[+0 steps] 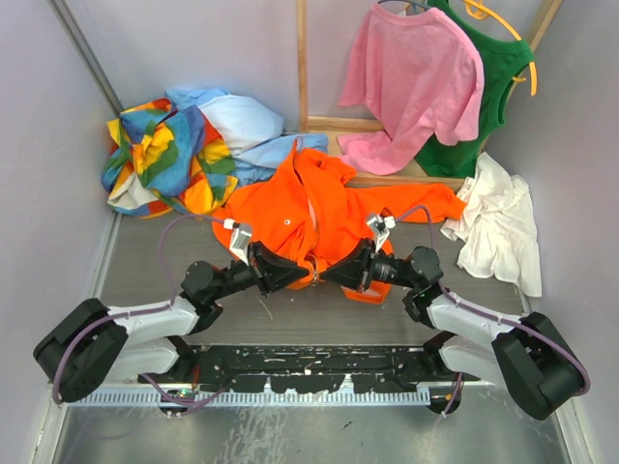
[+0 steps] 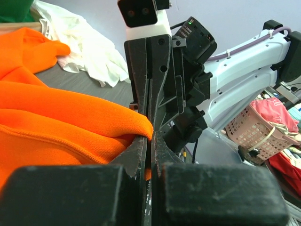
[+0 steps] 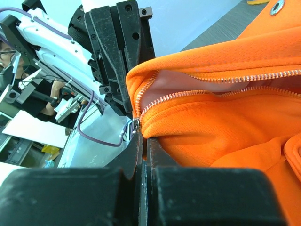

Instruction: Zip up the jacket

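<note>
Lettering on the white tags (image 1: 238, 232) at the wrists is too small for me to read. I see my left arm (image 1: 145, 319) held well above the table (image 1: 145, 261) and reaching rightward, with the left gripper (image 1: 304, 276) pinched together on the bottom hem of the jacket (image 1: 334, 208), which lies spread at mid-table. My right arm (image 1: 474, 324) mirrors it, raised and pointing left, with the right gripper (image 1: 326, 275) clamped on the hem at the foot of the zipper (image 3: 211, 87), whose teeth stand parted, and its tips nearly meet the left one's.
</note>
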`<state>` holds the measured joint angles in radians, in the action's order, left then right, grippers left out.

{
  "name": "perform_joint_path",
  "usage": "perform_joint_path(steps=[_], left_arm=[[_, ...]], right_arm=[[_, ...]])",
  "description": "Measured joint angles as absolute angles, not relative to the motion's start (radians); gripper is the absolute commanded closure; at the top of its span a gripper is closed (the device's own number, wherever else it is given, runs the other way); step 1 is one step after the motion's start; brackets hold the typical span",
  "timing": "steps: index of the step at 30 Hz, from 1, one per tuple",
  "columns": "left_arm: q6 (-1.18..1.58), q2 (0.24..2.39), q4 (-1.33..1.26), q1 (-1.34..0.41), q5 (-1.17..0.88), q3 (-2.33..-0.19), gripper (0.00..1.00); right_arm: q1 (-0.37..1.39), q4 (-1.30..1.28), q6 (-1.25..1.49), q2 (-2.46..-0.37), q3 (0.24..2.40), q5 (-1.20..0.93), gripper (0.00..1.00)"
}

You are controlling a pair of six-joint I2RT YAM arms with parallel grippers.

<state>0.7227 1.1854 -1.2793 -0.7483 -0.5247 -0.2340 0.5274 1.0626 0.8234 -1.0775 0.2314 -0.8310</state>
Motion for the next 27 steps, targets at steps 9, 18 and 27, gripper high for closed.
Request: perform_joint_path(steps=[9,18,27], left_arm=[[0.710,1.069,-1.081,-0.765,-0.519,-0.234,1.00],[0.696,1.037,-0.959,-0.794,-0.469,-0.241,1.00],[0.734,1.010,-0.725,-0.797,-0.390,-0.314,1.00]], right_arm=[[0.536,1.036,0.823,-1.075,0.239,-0.841,0.99],[0.535,0.998,0.818,-1.090,0.263,-0.847,0.99],[0.534,0.830,0.707,-1.098,0.345,-0.827,0.90]])
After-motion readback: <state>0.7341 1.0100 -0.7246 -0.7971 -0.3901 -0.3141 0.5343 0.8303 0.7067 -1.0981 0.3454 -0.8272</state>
